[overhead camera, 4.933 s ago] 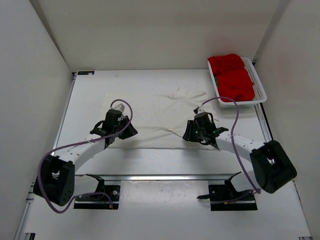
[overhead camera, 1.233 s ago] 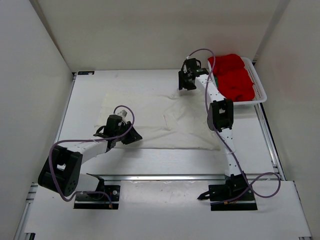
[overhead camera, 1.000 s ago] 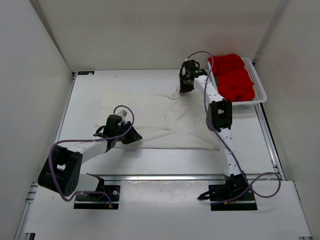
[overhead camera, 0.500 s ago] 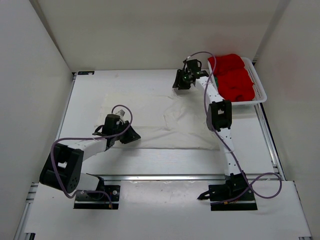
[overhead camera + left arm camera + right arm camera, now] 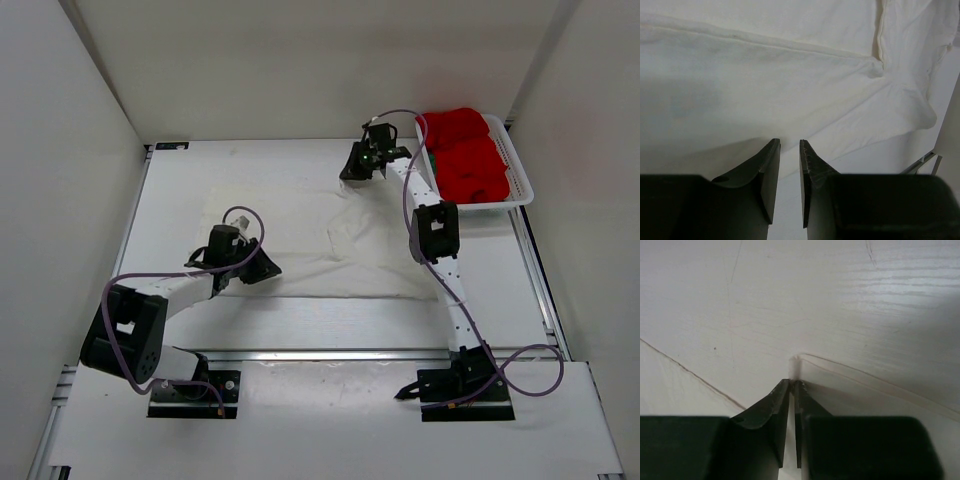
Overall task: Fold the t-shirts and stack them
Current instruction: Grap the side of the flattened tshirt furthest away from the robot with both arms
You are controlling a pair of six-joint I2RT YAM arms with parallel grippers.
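The cream-white t-shirt (image 5: 300, 235) lies spread on the table, with creases right of its middle. My right gripper (image 5: 358, 166) is stretched out to the far edge and shut on a small corner of this shirt (image 5: 800, 362); its tips (image 5: 793, 381) pinch the cloth. My left gripper (image 5: 256, 268) is at the shirt's near left edge. Its jaws (image 5: 790, 142) stand a narrow gap apart with white showing between them, and the shirt (image 5: 790, 75) lies just ahead. The red shirt (image 5: 465, 150) is bunched in the basket. A green sliver (image 5: 432, 158) shows at the basket's left side.
The white mesh basket (image 5: 521, 178) stands at the far right corner of the table. White walls close in the left, back and right sides. A metal rail (image 5: 330, 353) runs along the near edge in front of the arm bases.
The right arm has gone from the shirt's near edge to the far edge and now drifts slightly left, holding the corner. The left gripper has shifted a little to the right.
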